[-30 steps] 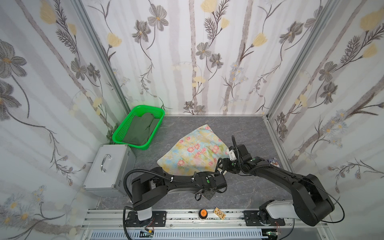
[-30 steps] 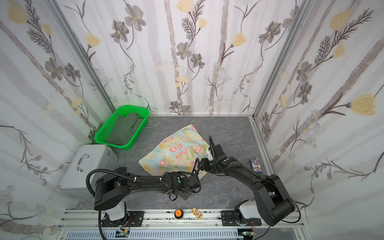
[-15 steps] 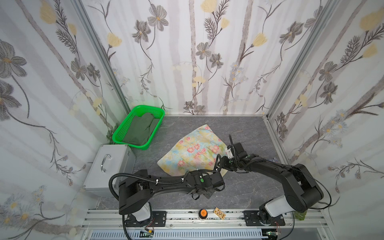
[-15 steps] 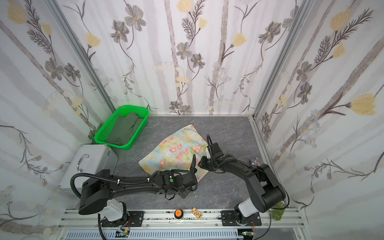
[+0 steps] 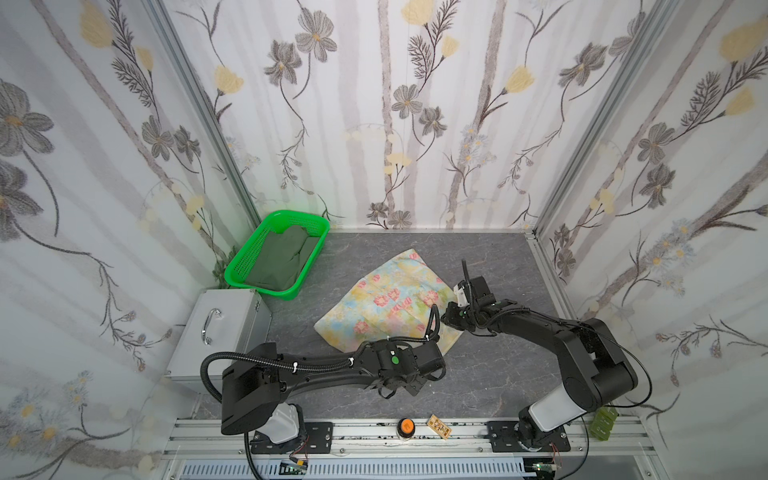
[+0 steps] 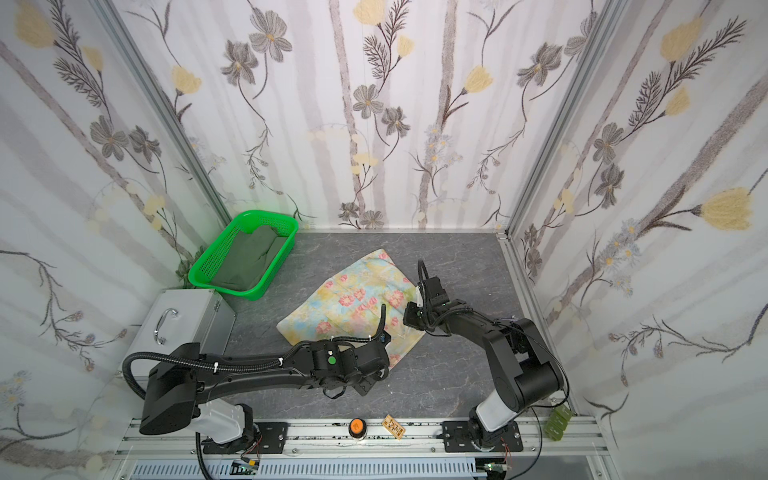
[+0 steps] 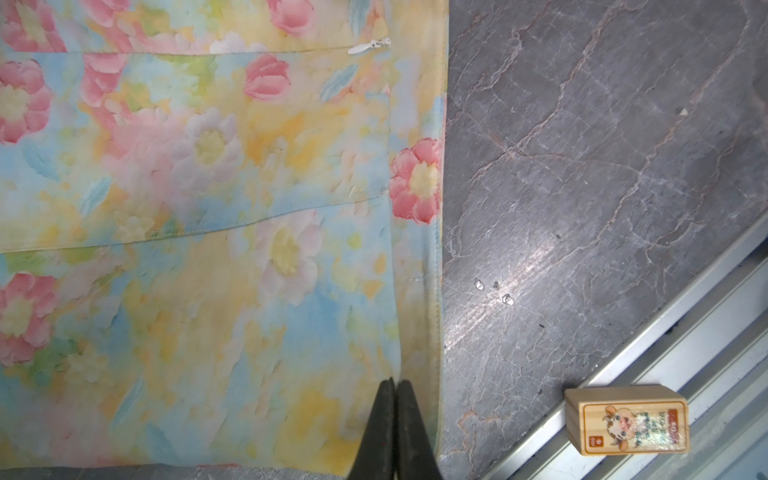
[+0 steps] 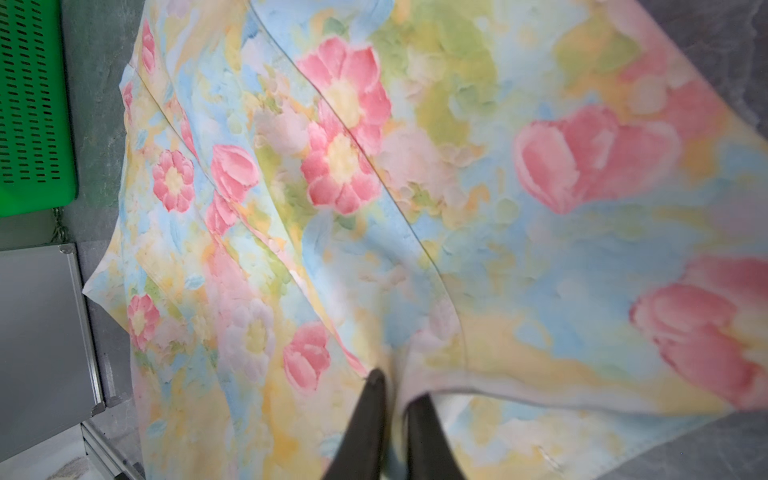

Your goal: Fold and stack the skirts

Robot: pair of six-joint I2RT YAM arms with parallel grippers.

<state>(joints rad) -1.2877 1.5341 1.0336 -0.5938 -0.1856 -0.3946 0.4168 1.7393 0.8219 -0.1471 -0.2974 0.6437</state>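
The floral skirt (image 5: 390, 303) (image 6: 357, 303) lies spread on the grey table in both top views. At its near right corner my left gripper (image 5: 438, 341) (image 7: 394, 382) is shut, its fingertips above the cloth beside the hem. My right gripper (image 5: 446, 318) (image 8: 397, 386) sits at the skirt's right edge and is shut on a raised fold of the cloth (image 8: 415, 208). The dark olive skirt (image 5: 282, 257) (image 6: 249, 257) lies crumpled in the green basket (image 5: 232, 274) at the back left.
A silver metal case (image 5: 220, 324) with a handle stands left of the skirt, in front of the basket. On the front rail lie an orange button (image 5: 406, 424) and a small wooden block (image 5: 439, 427) (image 7: 627, 419). Floral walls close in three sides.
My right gripper came down onto the skirt's right edge and shut on the cloth. The left arm rose slightly and its gripper stayed shut.
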